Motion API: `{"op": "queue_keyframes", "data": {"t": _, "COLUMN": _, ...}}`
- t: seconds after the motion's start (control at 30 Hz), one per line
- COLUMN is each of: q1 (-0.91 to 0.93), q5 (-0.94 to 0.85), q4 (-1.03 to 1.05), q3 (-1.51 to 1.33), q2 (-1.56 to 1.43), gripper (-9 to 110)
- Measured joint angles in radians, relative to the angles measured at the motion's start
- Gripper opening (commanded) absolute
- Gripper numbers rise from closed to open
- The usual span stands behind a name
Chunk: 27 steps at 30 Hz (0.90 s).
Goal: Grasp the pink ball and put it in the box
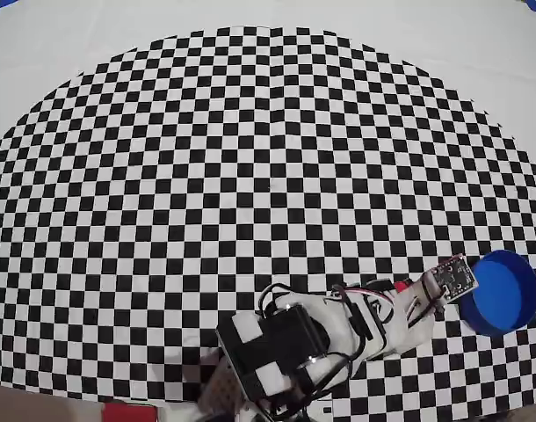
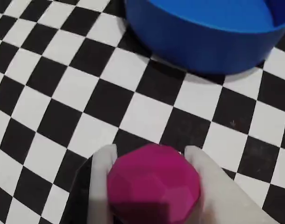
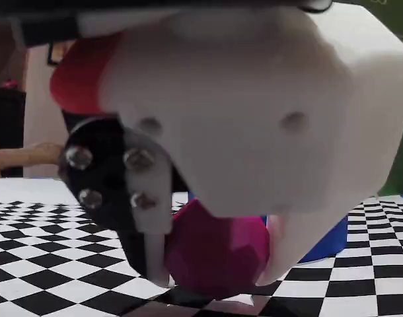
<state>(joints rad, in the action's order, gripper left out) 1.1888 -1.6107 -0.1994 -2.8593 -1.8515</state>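
Nearest my wrist camera is the pink ball point(image 2: 153, 184), pinched between the two pale fingers point(image 2: 101, 179) of the gripper point(image 2: 152, 154), one pressed to its left side and one to its right. So I read the gripper as closed on the ball, with the ball carried above the checkered mat point(image 2: 49, 98) rather than resting on it; the fixed view shows it the same way, the ball point(image 3: 215, 254) hanging under the white gripper body with floor visible beneath.

Farther off and to the right in the wrist view sits the blue box point(image 2: 203, 37), a round, low-walled tub with its open top facing up. In the overhead view the arm reaches right, its tip just beside the tub's point(image 1: 501, 290) left rim.

To do this well, I would carry the ball forward until it is clearly past the near wall, keeping enough height to clear the rim, and only then let go.

The ball is magenta, matte and faceted, so it should not roll much.
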Motion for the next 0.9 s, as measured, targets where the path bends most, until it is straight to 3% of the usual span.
{"op": "queue_keyframes", "data": {"t": 0.9, "q1": -0.002, "q5": 0.000, "q4": -0.008, "q3": 0.000, "q2": -0.060, "gripper": 0}}
